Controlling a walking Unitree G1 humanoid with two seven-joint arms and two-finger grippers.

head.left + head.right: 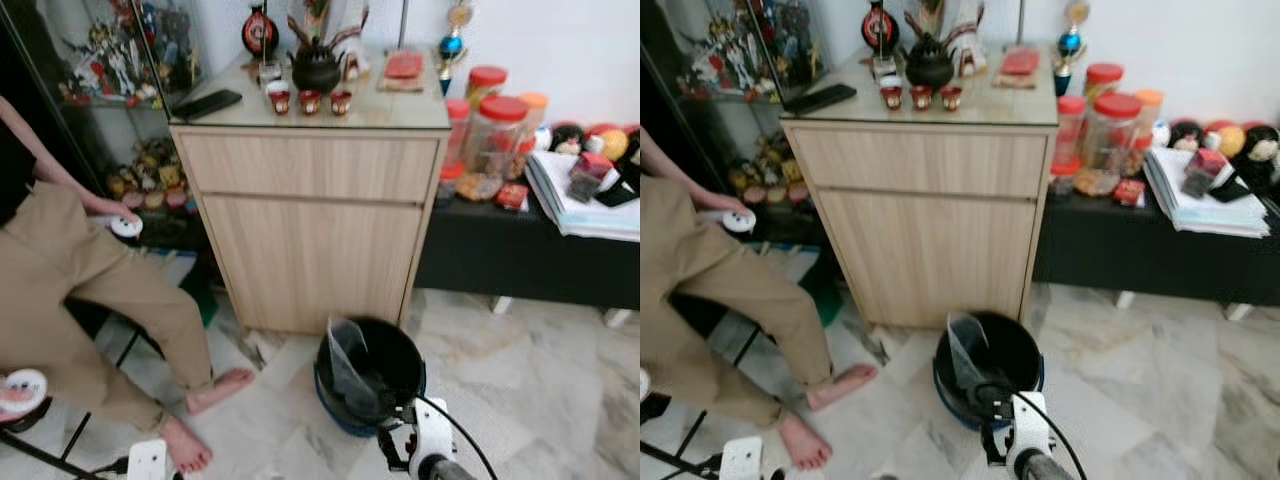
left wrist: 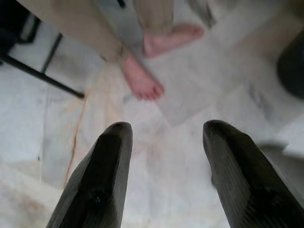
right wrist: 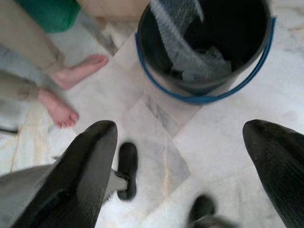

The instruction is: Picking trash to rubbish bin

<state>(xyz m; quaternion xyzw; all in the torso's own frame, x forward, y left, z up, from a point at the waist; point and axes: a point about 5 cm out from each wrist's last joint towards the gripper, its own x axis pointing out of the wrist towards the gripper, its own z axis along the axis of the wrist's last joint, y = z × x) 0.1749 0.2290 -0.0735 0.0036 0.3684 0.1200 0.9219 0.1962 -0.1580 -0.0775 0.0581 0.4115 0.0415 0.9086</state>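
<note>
A black rubbish bin (image 1: 385,352) with a blue handle stands on the marble floor in front of a wooden cabinet. A crumpled clear plastic sheet (image 3: 187,64) lies inside it, and one corner (image 1: 345,345) sticks up above the rim. My right gripper (image 3: 179,127) hangs open just short of the bin, above the floor, with nothing between its fingers (image 3: 90,161). My left gripper (image 2: 166,126) is open too, over bare tiles near a person's foot (image 2: 142,83). The right wrist (image 1: 432,448) shows at the bottom of the left eye view.
A person in tan trousers (image 1: 90,290) sits on the left, bare feet (image 1: 215,388) on the floor, holding a white controller (image 1: 125,226). The cabinet (image 1: 315,225) carries a teapot and cups. A black low table (image 1: 520,250) on the right holds jars and books.
</note>
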